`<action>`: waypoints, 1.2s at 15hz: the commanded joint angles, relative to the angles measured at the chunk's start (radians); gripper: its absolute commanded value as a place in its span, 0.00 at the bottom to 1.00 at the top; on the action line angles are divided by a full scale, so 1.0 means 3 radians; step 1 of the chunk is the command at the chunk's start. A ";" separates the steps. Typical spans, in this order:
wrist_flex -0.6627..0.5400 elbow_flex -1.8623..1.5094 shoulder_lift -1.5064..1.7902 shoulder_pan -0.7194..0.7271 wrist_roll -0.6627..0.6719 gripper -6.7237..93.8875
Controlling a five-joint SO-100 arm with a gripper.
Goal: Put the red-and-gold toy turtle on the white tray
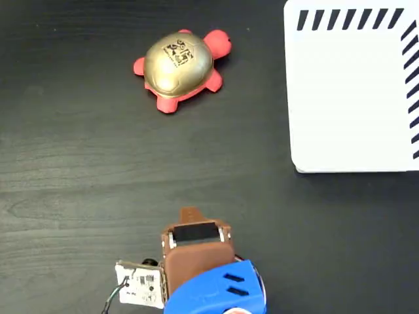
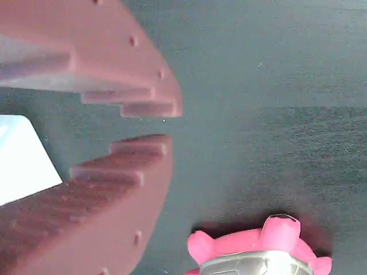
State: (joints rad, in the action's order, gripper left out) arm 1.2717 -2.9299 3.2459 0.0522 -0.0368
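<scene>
The red-and-gold toy turtle (image 1: 178,65) sits upright on the dark table at the upper middle of the fixed view, its gold shell up and its head toward the upper right. Only its coral feet and shell rim (image 2: 258,255) show in the wrist view, at the bottom edge. The white tray (image 1: 353,98) with black edge stripes lies at the upper right, and a corner of it (image 2: 23,160) shows at the wrist view's left. My brown gripper (image 1: 190,213) (image 2: 169,125) hangs near the bottom centre, far from the turtle. It is shut to a narrow slit and holds nothing.
Dark wood-grain table (image 1: 78,196) stretches between gripper, turtle and tray. The arm's blue body (image 1: 219,291) and a small circuit board (image 1: 139,284) sit at the bottom edge of the fixed view.
</scene>
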 commanded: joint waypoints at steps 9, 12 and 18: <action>0.0046 0.0036 0.0020 0.0010 -0.0010 0.07; 0.0046 0.0036 0.0020 0.0010 -0.0010 0.07; 0.0041 0.0036 0.0020 0.0128 0.0056 0.07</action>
State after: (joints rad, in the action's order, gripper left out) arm 1.2717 -2.9299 3.2459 0.0782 -0.0107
